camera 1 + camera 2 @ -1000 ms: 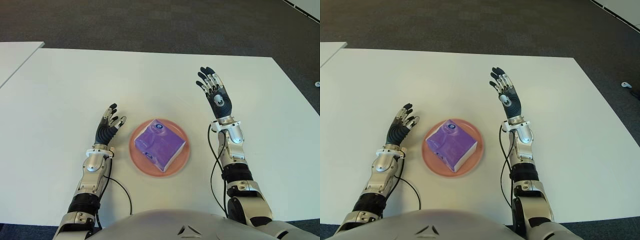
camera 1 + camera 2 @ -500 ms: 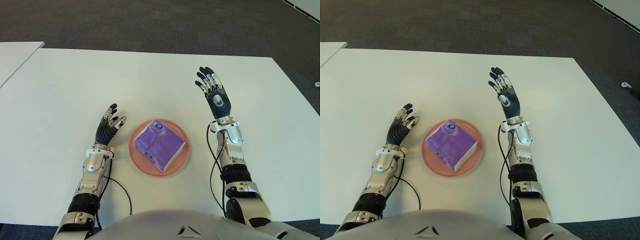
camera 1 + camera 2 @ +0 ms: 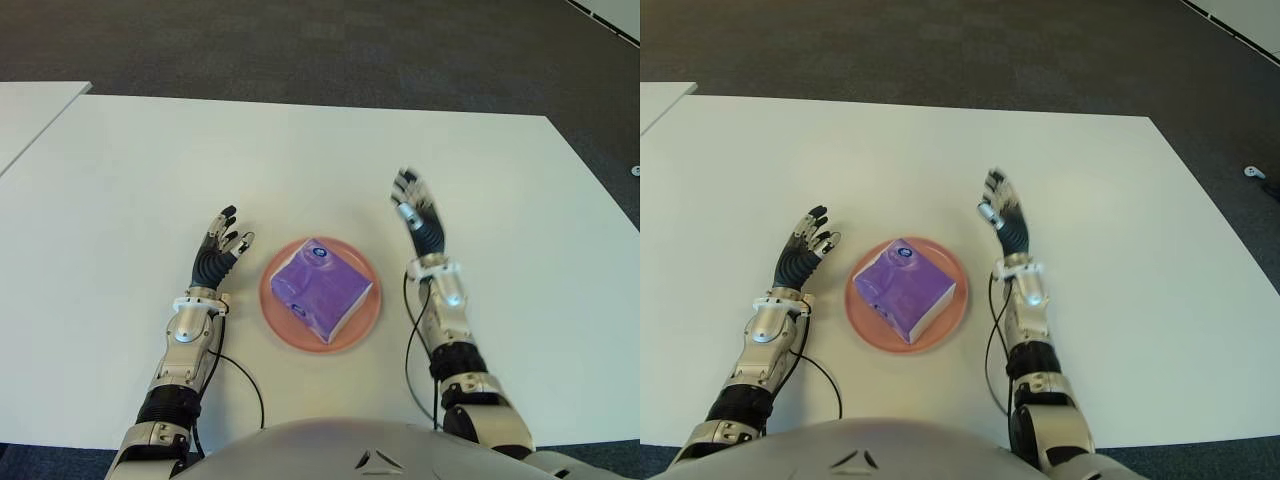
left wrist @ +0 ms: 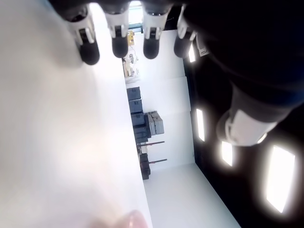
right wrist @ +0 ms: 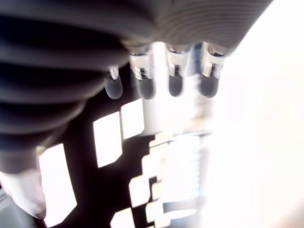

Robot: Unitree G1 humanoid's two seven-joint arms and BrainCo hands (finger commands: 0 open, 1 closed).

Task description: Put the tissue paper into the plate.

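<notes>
A purple pack of tissue paper (image 3: 320,290) lies in the pink plate (image 3: 282,332) near the table's front edge. My left hand (image 3: 222,240) shows just left of the plate, fingers spread and holding nothing. To the right of the plate, my right hand (image 3: 413,208) is raised a little over the table with its fingers straight and empty. In the left wrist view the fingertips (image 4: 120,47) stand apart over the bare white tabletop. The right wrist view shows its fingertips (image 5: 175,84) extended, with nothing between them.
The white table (image 3: 300,160) stretches far ahead and to both sides. A second white table's corner (image 3: 30,110) shows at the far left. Dark carpet (image 3: 300,40) lies beyond the far edge.
My right hand has come down and nearer, closer to the plate's right side, turning from palm-up to edge-on. The left hand, plate and tissue pack have not moved.
</notes>
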